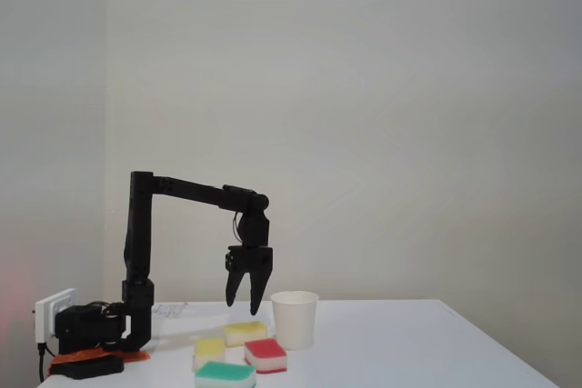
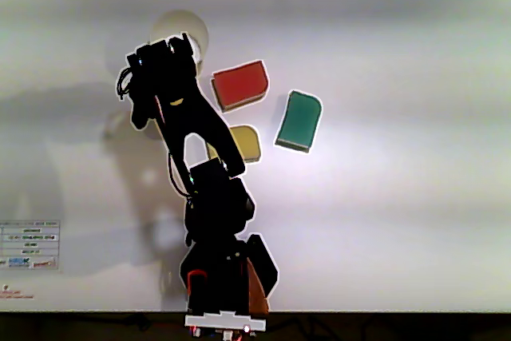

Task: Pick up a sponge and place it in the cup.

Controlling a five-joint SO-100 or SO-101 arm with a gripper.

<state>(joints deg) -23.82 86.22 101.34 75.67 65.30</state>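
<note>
In the fixed view my gripper (image 1: 244, 308) points straight down, open and empty, its tips a little above the table. Just below it a pale-yellow sponge (image 1: 246, 333) lies flat, untouched. The white paper cup (image 1: 295, 318) stands upright just right of that sponge and of the gripper. In the other view, from above, the black arm (image 2: 214, 197) covers that sponge. The cup (image 2: 190, 28) shows there as a pale round shape, partly hidden behind the gripper's head.
A second yellow sponge (image 1: 209, 352) (image 2: 245, 144) lies nearer the arm's base. A red-topped sponge (image 1: 265, 354) (image 2: 239, 84) and a green-topped one (image 1: 225, 374) (image 2: 299, 120) lie toward the front edge. A white socket box (image 1: 53, 311) sits by the base.
</note>
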